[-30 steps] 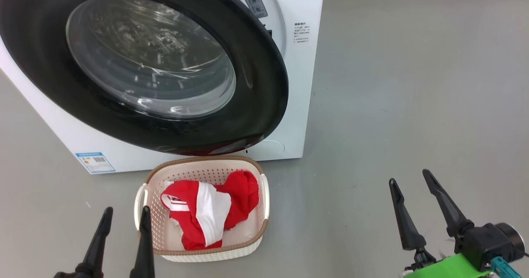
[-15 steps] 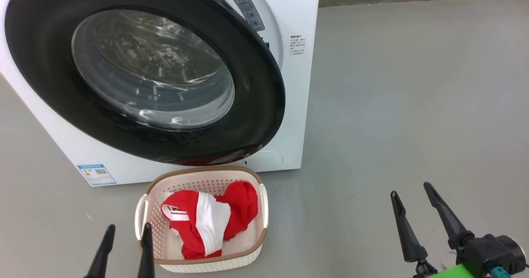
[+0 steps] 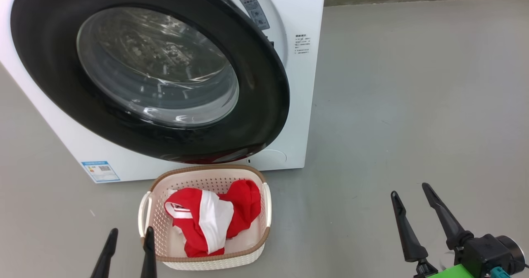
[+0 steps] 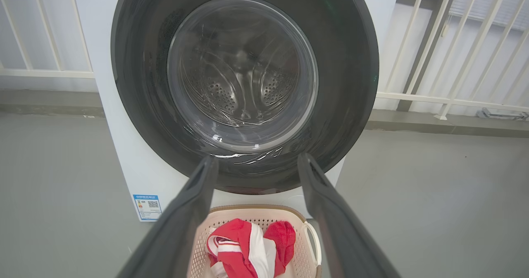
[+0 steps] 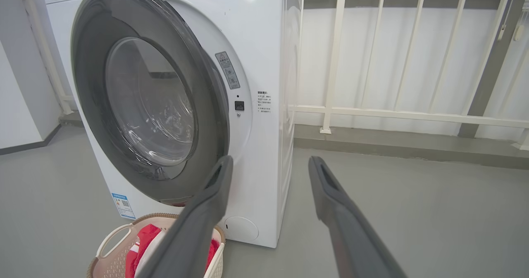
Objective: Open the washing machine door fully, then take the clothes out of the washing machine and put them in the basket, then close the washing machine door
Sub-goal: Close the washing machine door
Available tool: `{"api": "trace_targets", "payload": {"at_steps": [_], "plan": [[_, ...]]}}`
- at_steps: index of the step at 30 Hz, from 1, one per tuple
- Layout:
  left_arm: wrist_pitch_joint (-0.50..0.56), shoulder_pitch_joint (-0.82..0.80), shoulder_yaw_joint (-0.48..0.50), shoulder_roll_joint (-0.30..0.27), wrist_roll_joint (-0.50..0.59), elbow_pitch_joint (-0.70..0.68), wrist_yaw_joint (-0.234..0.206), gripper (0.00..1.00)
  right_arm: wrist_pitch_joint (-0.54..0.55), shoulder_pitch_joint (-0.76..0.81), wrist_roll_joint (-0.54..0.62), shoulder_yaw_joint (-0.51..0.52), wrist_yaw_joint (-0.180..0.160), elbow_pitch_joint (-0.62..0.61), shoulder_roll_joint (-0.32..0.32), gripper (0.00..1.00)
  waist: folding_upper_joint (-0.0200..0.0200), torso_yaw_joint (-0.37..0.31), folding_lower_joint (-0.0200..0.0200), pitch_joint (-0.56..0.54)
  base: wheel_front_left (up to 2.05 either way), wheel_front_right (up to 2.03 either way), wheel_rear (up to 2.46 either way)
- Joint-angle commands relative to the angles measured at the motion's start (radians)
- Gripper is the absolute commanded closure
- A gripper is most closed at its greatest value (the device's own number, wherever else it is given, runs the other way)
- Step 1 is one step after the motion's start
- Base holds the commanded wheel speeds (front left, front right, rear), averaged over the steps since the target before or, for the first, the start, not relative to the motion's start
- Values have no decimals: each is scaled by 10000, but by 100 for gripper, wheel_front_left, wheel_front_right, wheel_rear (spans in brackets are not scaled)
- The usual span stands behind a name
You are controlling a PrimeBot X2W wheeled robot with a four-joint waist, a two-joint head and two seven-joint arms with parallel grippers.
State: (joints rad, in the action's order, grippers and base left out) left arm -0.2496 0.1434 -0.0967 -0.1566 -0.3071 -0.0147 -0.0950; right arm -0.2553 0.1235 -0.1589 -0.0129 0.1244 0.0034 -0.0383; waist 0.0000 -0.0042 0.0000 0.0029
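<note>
Head view: blue QR label (image 3: 101, 171) on washing machine (image 3: 298, 88); left pincer (image 3: 132, 229) and right pincer (image 3: 409, 189) wide, empty.

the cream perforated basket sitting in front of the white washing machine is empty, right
Not empty: the cream perforated plastic basket in front of the white front-loading washing machine holds bright red and white clothes, as the head view shows.

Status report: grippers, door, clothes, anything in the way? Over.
Left gripper and right gripper open, empty. Clothes in basket. Washing machine door ajar, not latched. Basket sits below door rim; swing looks clear.
</note>
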Motion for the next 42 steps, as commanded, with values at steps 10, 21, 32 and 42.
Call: {"api": "trace_targets", "payload": {"at_steps": [10,21,32,42], "plan": [[-122,-650,-133,348,167,-478,298,0,-44,-1041,-23,-840,63,352,-119,100,0,980,0,394,0,0,0],[-121,-1343,-813,560,261,-857,538,0,148,-2957,489,-1039,63,1161,-119,100,0,2288,0,1289,0,0,0],[-122,-2048,-1198,749,235,-920,916,0,62,-5103,633,-1296,63,2702,-430,100,0,3192,0,1970,0,0,0],[-122,-2303,-1178,849,220,-827,1104,0,-46,-6926,377,-1466,63,4325,-794,100,0,3477,0,2509,0,0,0]]}}
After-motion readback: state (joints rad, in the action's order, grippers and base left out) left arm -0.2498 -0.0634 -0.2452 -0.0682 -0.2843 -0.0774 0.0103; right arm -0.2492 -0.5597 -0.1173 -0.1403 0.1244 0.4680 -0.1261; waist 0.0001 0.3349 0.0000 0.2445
